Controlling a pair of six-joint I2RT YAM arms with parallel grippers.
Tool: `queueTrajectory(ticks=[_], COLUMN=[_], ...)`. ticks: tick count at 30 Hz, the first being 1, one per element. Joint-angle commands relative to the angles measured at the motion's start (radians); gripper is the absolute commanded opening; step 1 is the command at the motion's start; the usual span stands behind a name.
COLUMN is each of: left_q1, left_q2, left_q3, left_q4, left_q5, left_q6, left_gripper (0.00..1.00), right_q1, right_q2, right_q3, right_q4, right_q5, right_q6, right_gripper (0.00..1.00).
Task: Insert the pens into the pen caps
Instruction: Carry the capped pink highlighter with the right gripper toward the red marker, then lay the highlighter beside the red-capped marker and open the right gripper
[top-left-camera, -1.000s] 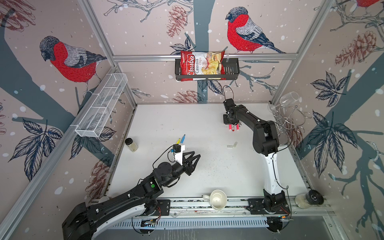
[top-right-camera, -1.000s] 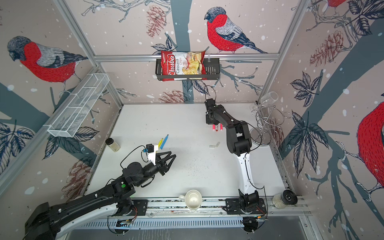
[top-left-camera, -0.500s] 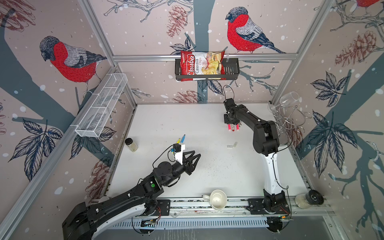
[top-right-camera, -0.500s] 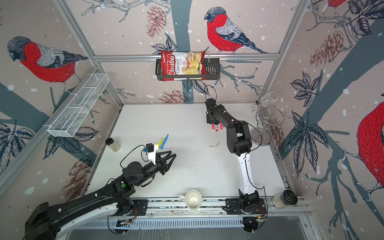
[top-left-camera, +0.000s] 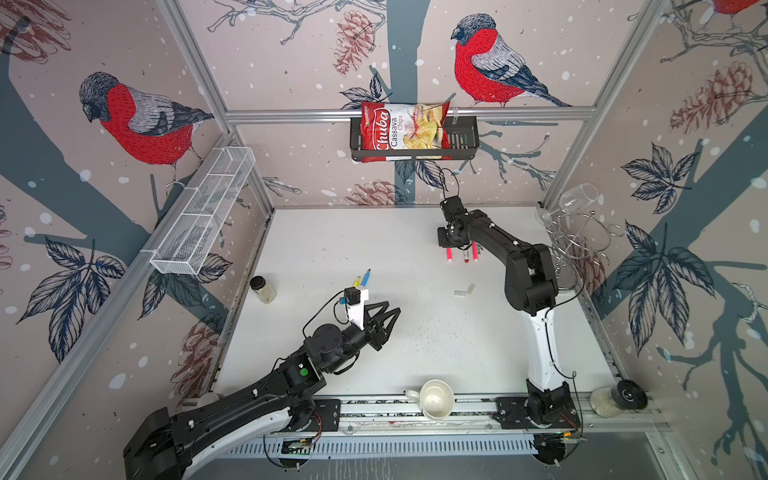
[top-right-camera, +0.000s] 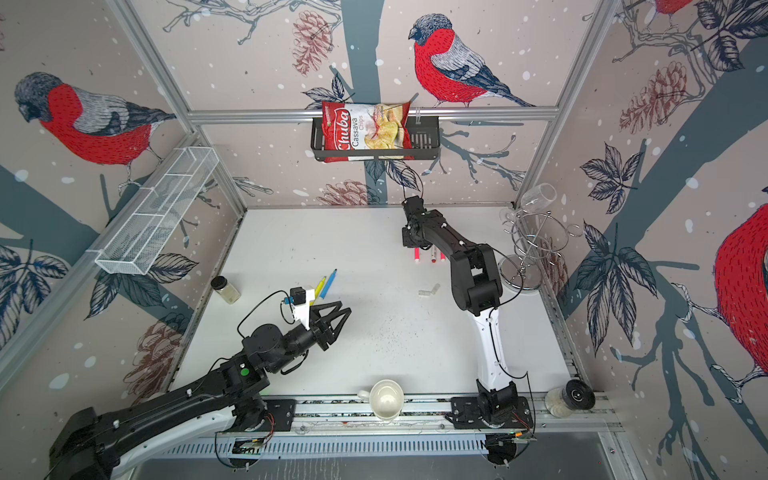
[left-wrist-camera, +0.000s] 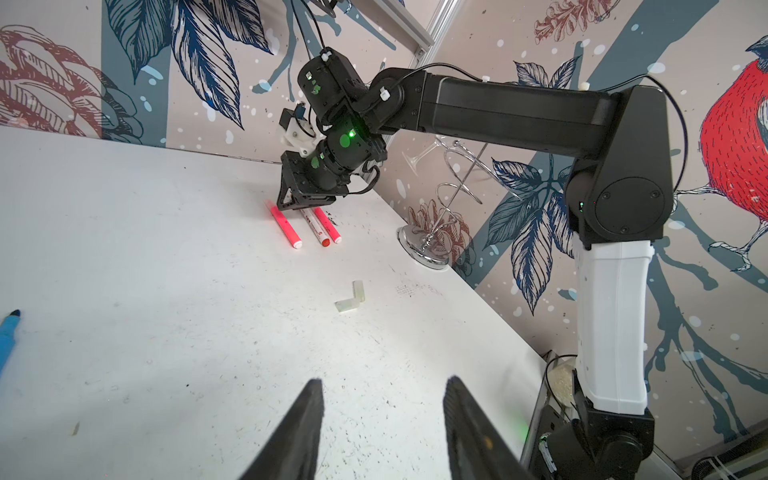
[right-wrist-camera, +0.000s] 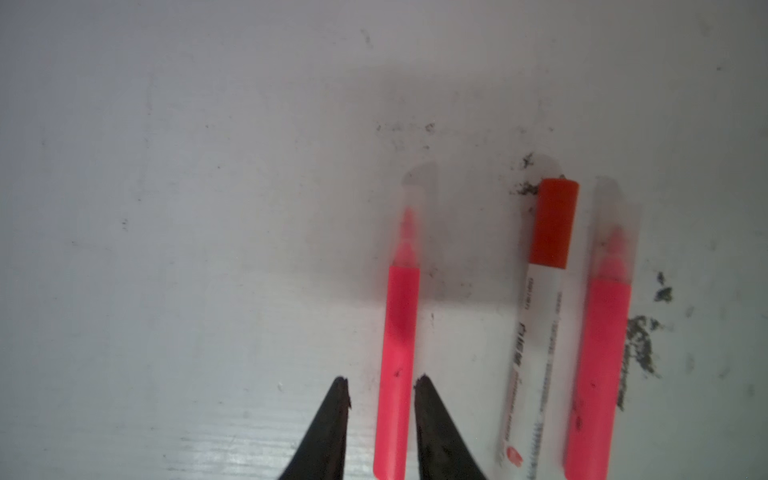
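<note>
The right gripper (right-wrist-camera: 381, 384) is down at the table (right-wrist-camera: 166, 208), its jaws a little apart with a pink pen (right-wrist-camera: 397, 332) lying between them. One finger sits against the pen's side and the other stands clear of it, so nothing is clamped. The pen wears a clear cap (right-wrist-camera: 415, 195) (the tip shows through). Just beside it lie a white pen (right-wrist-camera: 536, 353) with a red cap (right-wrist-camera: 552, 224) and a second pink pen (right-wrist-camera: 598, 353), also capped, all three parallel in the table's far half. Well apart, nearer the middle, two loose whitish caps (left-wrist-camera: 351, 300) touch in an L. The left gripper (left-wrist-camera: 384, 379) hovers over the near half, jaws apart and empty. Just beyond its wrist, a blue pen (top-left-camera: 366, 277) and a yellow pen (top-left-camera: 357, 281) lie side by side, the blue one's tip bare.
</note>
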Motion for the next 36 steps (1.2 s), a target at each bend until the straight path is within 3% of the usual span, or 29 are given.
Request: queueTrajectory(ticks=[1,9,20,36], left_q1=[-0.003,-0.003,-0.003,-0.003], left_q2=[-0.012,-0.048,-0.043,-0.056], left_q3=[0.002,-0.004,-0.003,-0.007], left_q4=[-0.008,-0.039,-0.035,-0.042], left_q5=[-0.020,-0.037,-0.039,-0.042], left_q6=[0.005,0.004,0.005,0.004], left_gripper=[0.48,0.48,0.48,0.48], right_q1=[0.010,0.003,-0.012,-0.018], right_q2=[0.041,0.137,0.118,0.094], right_q3=[0.038,0.133,0.118,0.081], right_q4=[-0.006,-0.057,-0.058,-0.108], right_q5=[-0.047,-0.032,0.002,0.238], right_q6=[-0.007,0.012,0.037,0.035], right_gripper=[0.30,0.31,0.31,0.28])
